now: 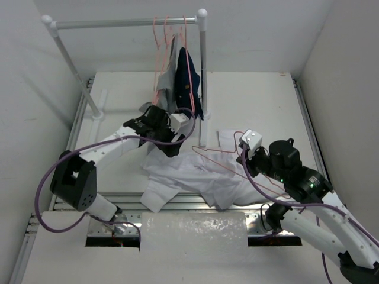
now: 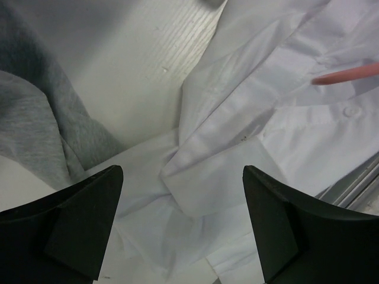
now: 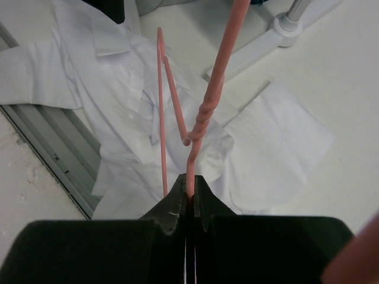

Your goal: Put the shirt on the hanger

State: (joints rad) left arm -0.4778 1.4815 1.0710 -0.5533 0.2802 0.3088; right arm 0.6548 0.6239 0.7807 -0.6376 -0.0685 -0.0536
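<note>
The white shirt (image 1: 198,174) lies crumpled on the table in front of the rail. My left gripper (image 1: 172,148) hovers open just above the shirt's upper left part. In the left wrist view its black fingers (image 2: 83,219) stand wide apart over folded white cloth (image 2: 237,118), and nothing is between them. My right gripper (image 1: 243,155) is shut on the pink hanger (image 1: 216,151), which it holds over the shirt's right side. In the right wrist view (image 3: 189,183) the jaws pinch the hanger's neck just below the twisted wire (image 3: 207,100), with the shirt (image 3: 118,89) beneath. The hanger's tip (image 2: 346,75) shows in the left wrist view.
A white tube rail (image 1: 124,23) stands at the back with several pink hangers, a grey garment (image 1: 169,77) and a navy garment (image 1: 192,89). The grey garment (image 2: 35,118) hangs next to the left gripper. A rail foot (image 3: 278,29) stands beyond the hanger. Metal rails (image 1: 195,204) edge the table front.
</note>
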